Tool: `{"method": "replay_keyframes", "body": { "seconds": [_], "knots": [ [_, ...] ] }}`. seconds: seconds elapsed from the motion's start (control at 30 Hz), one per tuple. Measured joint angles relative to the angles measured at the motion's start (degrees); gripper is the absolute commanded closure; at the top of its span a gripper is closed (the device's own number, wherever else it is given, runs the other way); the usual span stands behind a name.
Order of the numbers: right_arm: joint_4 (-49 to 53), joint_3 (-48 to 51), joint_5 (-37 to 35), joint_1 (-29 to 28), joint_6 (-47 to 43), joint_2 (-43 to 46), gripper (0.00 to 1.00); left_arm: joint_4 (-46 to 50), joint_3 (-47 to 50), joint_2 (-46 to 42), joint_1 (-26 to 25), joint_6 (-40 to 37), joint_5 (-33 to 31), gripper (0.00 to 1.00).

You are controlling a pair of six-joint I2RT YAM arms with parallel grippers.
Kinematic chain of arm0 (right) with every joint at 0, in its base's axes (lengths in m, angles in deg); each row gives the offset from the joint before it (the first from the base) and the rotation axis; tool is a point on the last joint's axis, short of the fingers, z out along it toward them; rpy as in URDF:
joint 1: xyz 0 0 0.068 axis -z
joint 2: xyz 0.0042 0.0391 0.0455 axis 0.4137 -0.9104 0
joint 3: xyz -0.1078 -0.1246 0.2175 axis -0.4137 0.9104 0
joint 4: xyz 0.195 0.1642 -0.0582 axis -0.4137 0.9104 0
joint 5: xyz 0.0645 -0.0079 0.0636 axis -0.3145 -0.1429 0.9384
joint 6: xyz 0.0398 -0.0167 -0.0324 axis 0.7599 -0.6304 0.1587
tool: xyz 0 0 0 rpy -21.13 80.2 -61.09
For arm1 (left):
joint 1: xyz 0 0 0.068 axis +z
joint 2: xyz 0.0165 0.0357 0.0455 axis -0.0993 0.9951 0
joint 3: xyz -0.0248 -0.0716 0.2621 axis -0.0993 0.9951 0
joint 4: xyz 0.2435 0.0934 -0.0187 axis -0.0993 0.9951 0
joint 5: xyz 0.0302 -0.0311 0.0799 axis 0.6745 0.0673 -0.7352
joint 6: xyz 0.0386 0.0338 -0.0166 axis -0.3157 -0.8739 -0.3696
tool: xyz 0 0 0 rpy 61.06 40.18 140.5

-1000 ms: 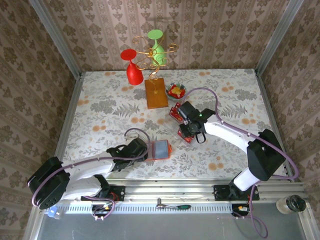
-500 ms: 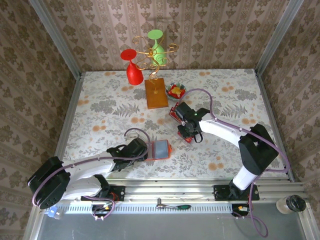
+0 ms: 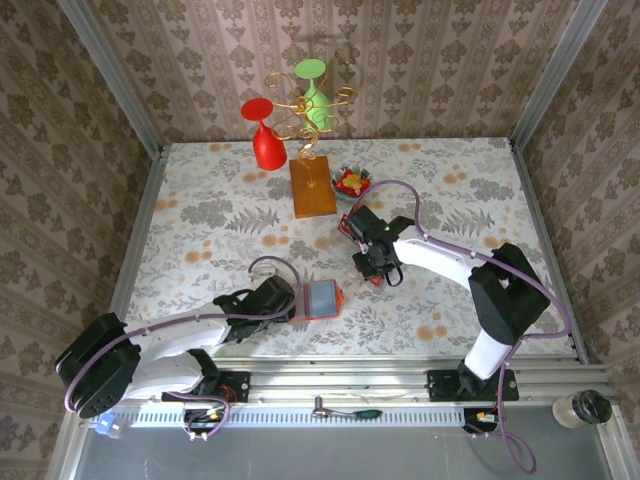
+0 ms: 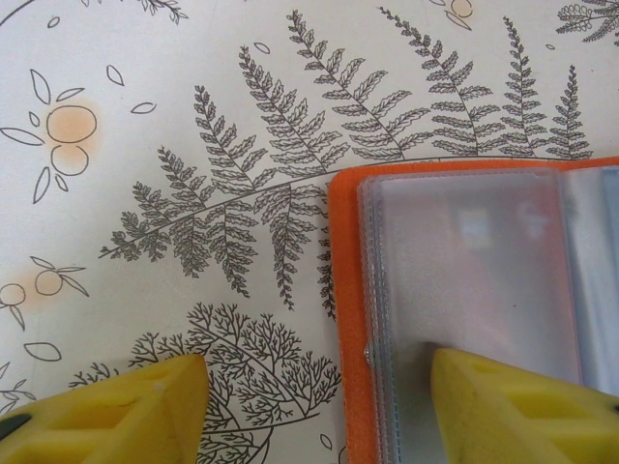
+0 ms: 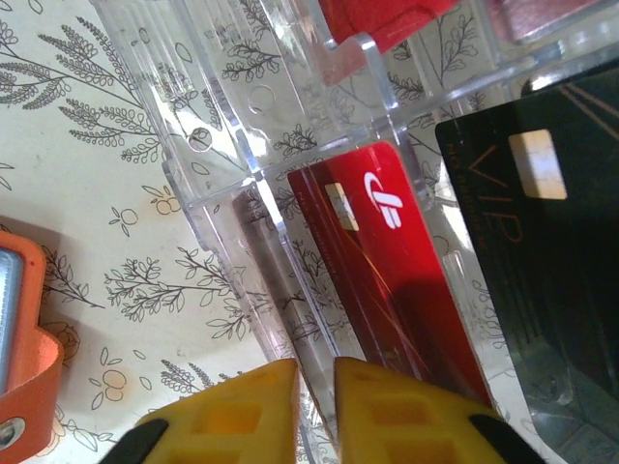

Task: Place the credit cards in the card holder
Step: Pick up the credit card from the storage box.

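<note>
The step in hand is to get one card out of its stand. In the right wrist view, the right gripper sits at the bottom middle. Its two yellow fingers are squeezed almost shut, with just a thin slit between them. The small flat red credit card with a white mark leans in a slot of the see-through clear plastic tray, in the middle of the frame. A flat black card with gold letters stands just beside it on the right. The slit lines up with the red credit card's lower left edge and a thin tray wall, so I cannot tell if the fingers pinch the card, the wall, or both. To do this well, I think the fingers should bite only the card, then lift it straight along the slot so the tray does not come up too. The small square orange folding card holder lies open on the flowery table, low in the middle of the top view. The left gripper is spread wide over its left edge, with one finger on the clear pocket page and one on the table. It grips nothing.
</note>
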Motion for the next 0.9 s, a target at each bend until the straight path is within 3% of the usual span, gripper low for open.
{"method": "replay_keyframes", "body": {
  "seconds": [0.53, 0.9],
  "knots": [
    [1.99, -3.74, 2.95, -0.02, -3.02, 4.04, 1.0, 0.44, -0.9, -0.37, 0.02, -0.02, -0.04, 0.37],
    [-3.37, -4.42, 13.75, -3.48, 3.61, 9.57, 1.0, 1.57, -1.11, -2.89, 0.83, -0.22, -0.24, 0.36]
  ]
}}
